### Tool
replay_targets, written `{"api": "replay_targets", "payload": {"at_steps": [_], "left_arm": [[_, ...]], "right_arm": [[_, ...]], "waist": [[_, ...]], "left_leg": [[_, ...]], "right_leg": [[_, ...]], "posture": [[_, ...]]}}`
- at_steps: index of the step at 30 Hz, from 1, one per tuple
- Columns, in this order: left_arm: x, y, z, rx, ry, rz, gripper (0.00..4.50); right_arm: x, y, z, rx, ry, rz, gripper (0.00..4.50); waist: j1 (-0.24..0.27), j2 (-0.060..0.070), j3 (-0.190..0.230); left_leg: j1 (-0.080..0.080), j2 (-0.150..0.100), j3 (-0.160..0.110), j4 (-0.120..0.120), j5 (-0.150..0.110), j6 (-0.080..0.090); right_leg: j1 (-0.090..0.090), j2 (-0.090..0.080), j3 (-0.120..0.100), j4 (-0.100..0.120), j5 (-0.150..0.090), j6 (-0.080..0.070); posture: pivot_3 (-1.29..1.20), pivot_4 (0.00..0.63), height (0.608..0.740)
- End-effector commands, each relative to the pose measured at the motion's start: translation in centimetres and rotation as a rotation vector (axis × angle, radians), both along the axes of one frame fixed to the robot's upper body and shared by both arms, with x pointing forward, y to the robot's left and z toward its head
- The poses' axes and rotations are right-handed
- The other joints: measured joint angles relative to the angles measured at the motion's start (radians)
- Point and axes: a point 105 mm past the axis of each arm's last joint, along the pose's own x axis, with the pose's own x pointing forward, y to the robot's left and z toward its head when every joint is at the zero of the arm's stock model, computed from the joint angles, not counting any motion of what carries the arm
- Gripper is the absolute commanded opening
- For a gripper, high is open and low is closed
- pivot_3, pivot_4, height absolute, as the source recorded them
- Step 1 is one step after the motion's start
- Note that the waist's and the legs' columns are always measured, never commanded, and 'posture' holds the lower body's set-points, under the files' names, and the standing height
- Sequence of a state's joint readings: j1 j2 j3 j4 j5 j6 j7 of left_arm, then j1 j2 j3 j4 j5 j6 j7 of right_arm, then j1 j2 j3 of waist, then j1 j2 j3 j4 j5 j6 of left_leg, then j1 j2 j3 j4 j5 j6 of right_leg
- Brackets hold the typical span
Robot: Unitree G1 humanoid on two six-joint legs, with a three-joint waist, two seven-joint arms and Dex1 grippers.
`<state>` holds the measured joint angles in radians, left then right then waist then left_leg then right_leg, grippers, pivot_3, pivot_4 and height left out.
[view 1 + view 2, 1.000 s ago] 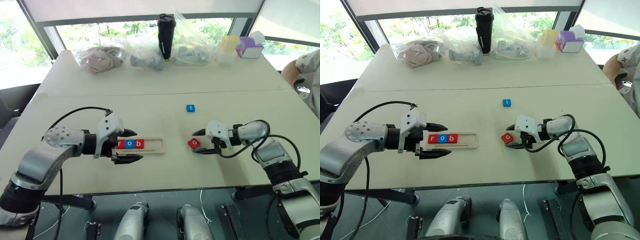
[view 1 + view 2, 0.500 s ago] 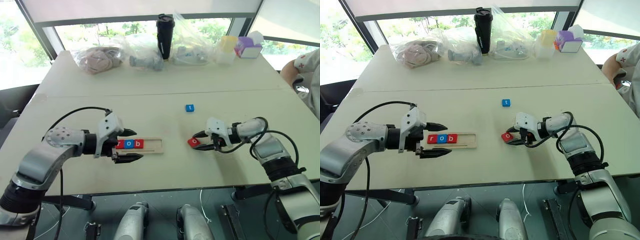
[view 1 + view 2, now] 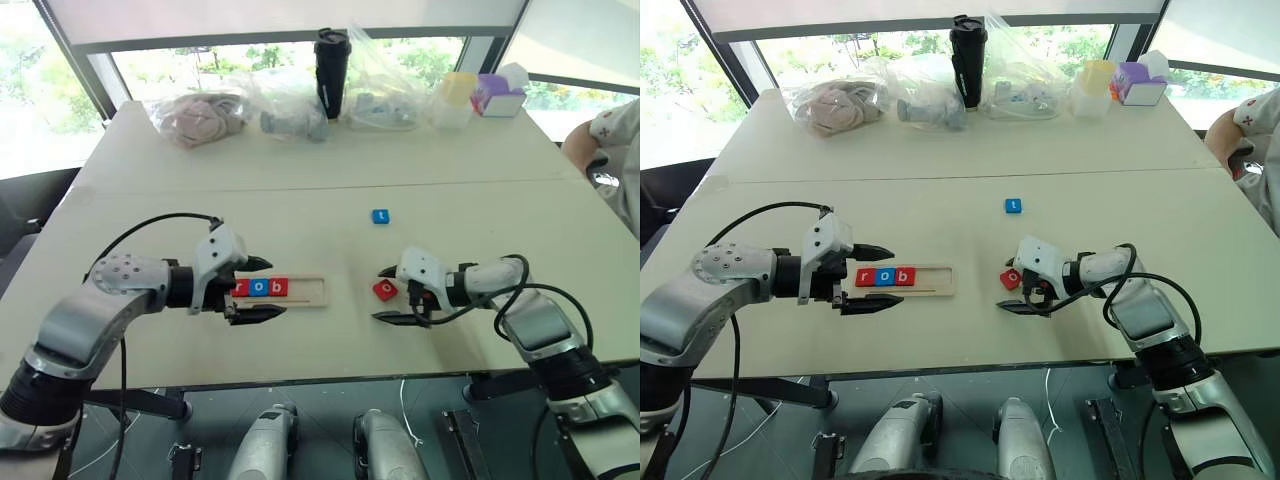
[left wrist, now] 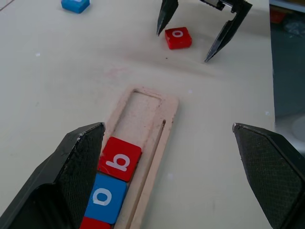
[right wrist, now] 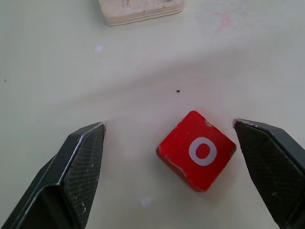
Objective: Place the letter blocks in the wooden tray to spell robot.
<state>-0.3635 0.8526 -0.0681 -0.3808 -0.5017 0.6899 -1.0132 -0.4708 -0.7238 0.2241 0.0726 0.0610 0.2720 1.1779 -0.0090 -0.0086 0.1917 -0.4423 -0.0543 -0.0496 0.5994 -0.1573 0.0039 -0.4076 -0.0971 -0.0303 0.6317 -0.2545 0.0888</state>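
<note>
Left eye view, counter [image 3: 330,175]: pale surface, two slabs butted along a seam that runs across behind the work area.
Wooden tray [image 3: 300,291]: lies flat on the counter, lengthwise across the view, at the left tool; its right-hand part holds no tile.
Tiles in tray: red "r" [image 3: 864,277], blue "o" [image 3: 259,288] and red "b" [image 3: 279,287], side by side and touching, filling the tray's left part.
Left tool [image 3: 262,291]: jaws standing wide apart, one finger behind the tray and one in front, straddling the tray's left end; nothing gripped.
Left wrist view: the "b" tile and blue "o" tile show between the fingers [image 4: 71,171], with the tray's bare slot running beyond them.
Red "o" tile [image 3: 386,289]: flat on the counter, well to the right of the tray, turned corner-on to it.
Right tool [image 3: 385,294]: jaws spread wide, one fingertip on either side of the red "o" tile; no contact with the tile visible.
Right wrist view: the red "o" tile [image 5: 197,150] sits nearer one finger [image 5: 271,167] than the other, with bare counter on both sides.
Blue "t" tile [image 3: 380,216]: alone on the counter, farther back than the red "o" tile and apart from both tools.
Far edge: clear bags [image 3: 290,105], a black tumbler [image 3: 332,72] and small containers [image 3: 458,98].
</note>
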Motion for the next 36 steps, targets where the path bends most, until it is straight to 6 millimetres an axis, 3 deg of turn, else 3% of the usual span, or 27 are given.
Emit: {"api": "replay_targets", "payload": {"at_steps": [1,9,17,27,36], "left_arm": [[0.1,-0.3,0.4,0.003,-0.023,-0.024,4.50],[-0.2,-0.3,0.5,-0.007,-0.032,-0.007,4.50],[-0.6,0.0,0.4,-0.011,-0.032,0.029,4.50],[-0.8,0.2,0.2,-0.012,-0.024,0.050,4.50],[-0.6,0.6,0.2,-0.009,-0.024,0.062,4.50]], "right_arm": [[1.4,-1.0,2.2,-0.027,-0.067,0.072,4.39],[3.1,-1.9,2.0,-0.097,-0.021,0.162,4.39],[3.0,-0.6,0.5,-0.116,0.055,0.270,4.39],[2.6,-0.2,1.2,-0.133,0.024,0.341,0.17],[2.3,-0.2,2.3,-0.102,-0.012,0.304,0.07]], "waist": [[-0.002,0.000,0.000],[-0.003,0.000,0.000],[-0.004,0.000,0.000],[-0.003,0.000,0.000],[-0.002,0.000,0.000]], "left_leg": [[0.000,0.000,0.000,0.000,0.000,0.000],[0.000,0.000,0.000,0.000,0.000,0.000],[0.001,0.000,0.000,0.000,0.000,0.000],[0.001,0.000,0.000,0.000,0.001,-0.001],[0.001,0.000,-0.001,0.000,0.001,-0.002]], "right_leg": [[0.000,0.000,0.000,0.000,0.000,0.000],[0.000,0.001,0.000,0.000,0.002,0.003],[0.000,0.001,0.000,0.001,0.002,0.003],[0.000,0.002,0.000,0.001,0.002,0.003],[0.000,0.002,0.000,0.001,0.002,0.003]], "posture": [[0.00,0.150,0.740],[0.00,0.150,0.740],[0.00,0.150,0.740],[0.00,0.150,0.740],[0.00,0.150,0.740]]}}
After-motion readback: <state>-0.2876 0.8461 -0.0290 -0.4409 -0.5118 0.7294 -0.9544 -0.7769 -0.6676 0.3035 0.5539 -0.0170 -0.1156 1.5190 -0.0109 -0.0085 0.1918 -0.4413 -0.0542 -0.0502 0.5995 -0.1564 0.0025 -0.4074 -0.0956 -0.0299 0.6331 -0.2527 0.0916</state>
